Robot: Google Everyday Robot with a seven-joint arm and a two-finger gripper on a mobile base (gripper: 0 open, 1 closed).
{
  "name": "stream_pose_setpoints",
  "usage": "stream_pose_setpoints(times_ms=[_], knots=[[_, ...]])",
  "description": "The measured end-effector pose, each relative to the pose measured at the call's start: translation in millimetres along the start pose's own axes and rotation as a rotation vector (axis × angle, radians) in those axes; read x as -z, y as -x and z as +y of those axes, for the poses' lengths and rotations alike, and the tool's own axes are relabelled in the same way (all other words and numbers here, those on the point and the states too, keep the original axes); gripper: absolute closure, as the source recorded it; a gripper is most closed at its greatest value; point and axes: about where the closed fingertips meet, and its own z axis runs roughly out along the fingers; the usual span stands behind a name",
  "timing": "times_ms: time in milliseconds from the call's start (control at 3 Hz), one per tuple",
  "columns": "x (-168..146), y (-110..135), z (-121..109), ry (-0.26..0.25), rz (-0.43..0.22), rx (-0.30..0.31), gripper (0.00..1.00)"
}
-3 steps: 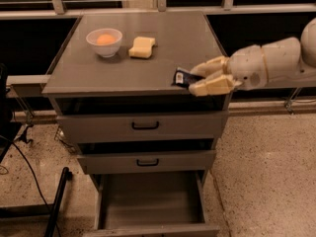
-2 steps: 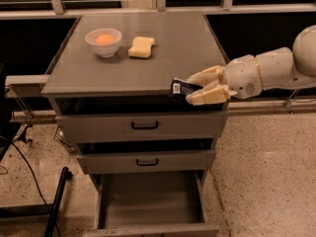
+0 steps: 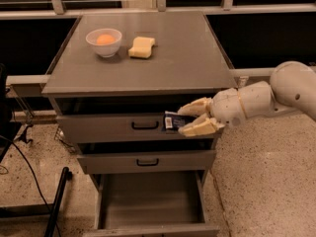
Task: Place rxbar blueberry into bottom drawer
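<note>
In the camera view, the hand point(image 3: 184, 120) reaches in from the right, in front of the top drawer point(image 3: 108, 128). It is closed on the rxbar blueberry point(image 3: 172, 121), whose dark wrapper sticks out leftward between the pale fingers point(image 3: 196, 106). The bar is held in the air beside that drawer's black handle. Below, the bottom drawer point(image 3: 148, 197) stands pulled open, its inside plain grey. On the tabletop point(image 3: 190, 58) sit a white bowl point(image 3: 103, 43) and a yellow sponge point(image 3: 141, 47), just beside each other.

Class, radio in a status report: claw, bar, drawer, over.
Claw shut on rxbar blueberry, level with top drawer front. Bottom drawer open below. Nothing seen inside it.
</note>
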Motion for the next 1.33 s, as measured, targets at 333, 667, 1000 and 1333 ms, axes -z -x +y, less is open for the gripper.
stream_pose_setpoints(times_ms=[333, 667, 1000, 1333], knots=[[-36.3, -37.2, 25.7, 0.038, 0.064, 0.038, 1.0], [-36.6, -37.3, 25.8, 0.039, 0.064, 0.038, 1.0], [-62.8, -70.1, 35.2, 0.073, 0.067, 0.034, 1.0], [-84.7, -97.6, 42.7, 0.095, 0.091, 0.045, 1.0]])
